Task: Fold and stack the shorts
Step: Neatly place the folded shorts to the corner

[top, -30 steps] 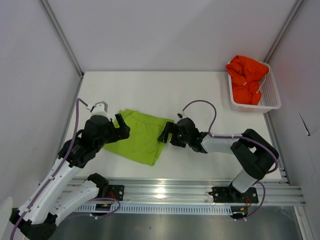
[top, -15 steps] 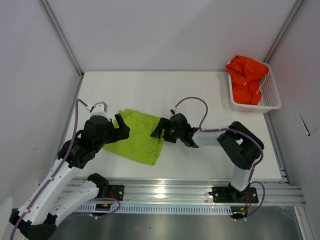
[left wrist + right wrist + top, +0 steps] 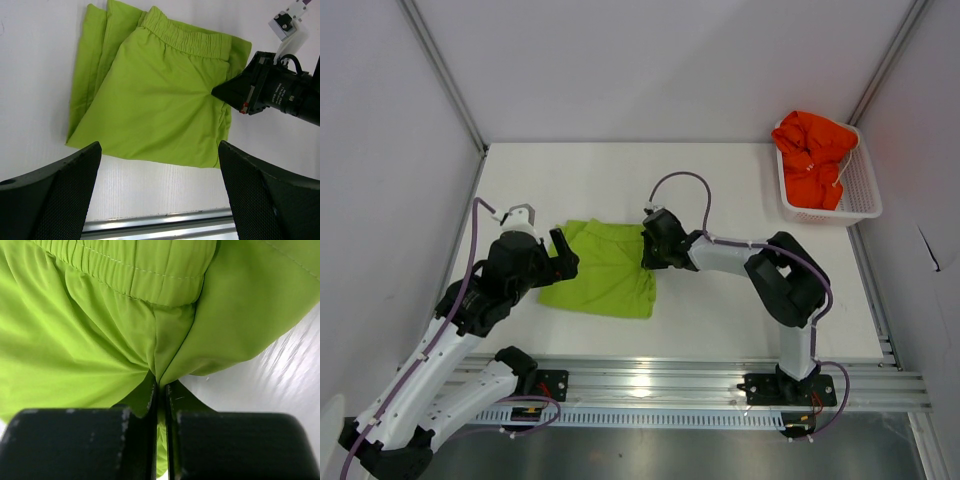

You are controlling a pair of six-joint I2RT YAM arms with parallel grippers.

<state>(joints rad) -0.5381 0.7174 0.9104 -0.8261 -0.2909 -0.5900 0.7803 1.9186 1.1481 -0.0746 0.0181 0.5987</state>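
The lime green shorts (image 3: pixel 602 278) lie flat on the white table in front of the left arm, waistband (image 3: pixel 131 266) toward the back. My right gripper (image 3: pixel 649 256) is at their right edge, near the waistband, shut on a pinched fold of green fabric (image 3: pixel 161 387). In the left wrist view that gripper (image 3: pixel 223 92) presses into the cloth (image 3: pixel 160 100). My left gripper (image 3: pixel 159 146) hovers over the shorts' left edge, open wide with nothing between its fingers (image 3: pixel 60 190). The orange-red shorts (image 3: pixel 812 158) sit crumpled in the basket at the back right.
The white mesh basket (image 3: pixel 861 207) stands in the back right corner against the wall. A metal rail (image 3: pixel 720 385) runs along the table's near edge. Walls close in the table on three sides.
My right gripper has moved toward the back along the green shorts' right edge and shut on the fabric. The shorts' right side has been pushed left and squared up. The left arm has not moved.
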